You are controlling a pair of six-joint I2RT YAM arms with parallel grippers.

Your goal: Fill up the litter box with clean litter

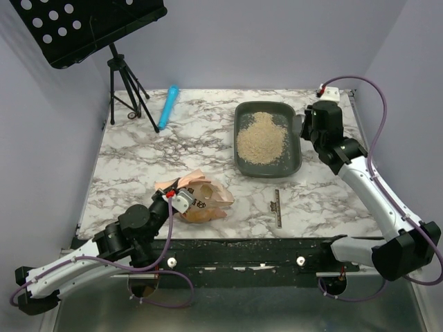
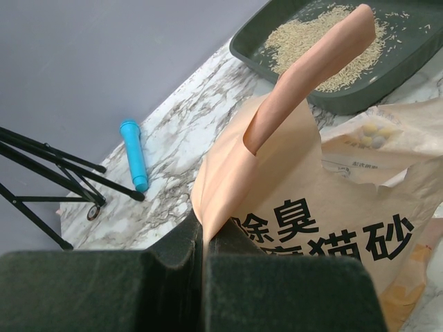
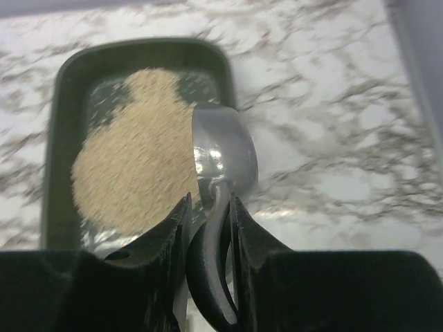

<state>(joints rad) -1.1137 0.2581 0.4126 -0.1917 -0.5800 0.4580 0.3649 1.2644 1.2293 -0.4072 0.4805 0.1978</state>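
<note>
The dark grey-green litter box [image 1: 241, 160] lies at the right middle of the table with a pile of pale beige clean litter [image 1: 261, 137] in it; both also show in the right wrist view [image 3: 54, 131] [image 3: 131, 162] and the left wrist view [image 2: 273, 59] [image 2: 325, 41]. My right gripper [image 3: 208, 207] is shut on the handle of a silver metal scoop [image 3: 223, 149], held over the box's right rim [image 1: 302, 128]. My left gripper [image 2: 202, 232] is shut on the edge of the orange-pink litter bag [image 2: 304, 200], which lies crumpled at the table's near edge [image 1: 204, 197].
A blue tube [image 1: 168, 106] lies at the far left of the table beside a black tripod stand [image 1: 124, 86]. A dark ruler-like strip [image 1: 277, 207] lies near the front right. Spilled granules dot the black front rail [image 1: 235, 250].
</note>
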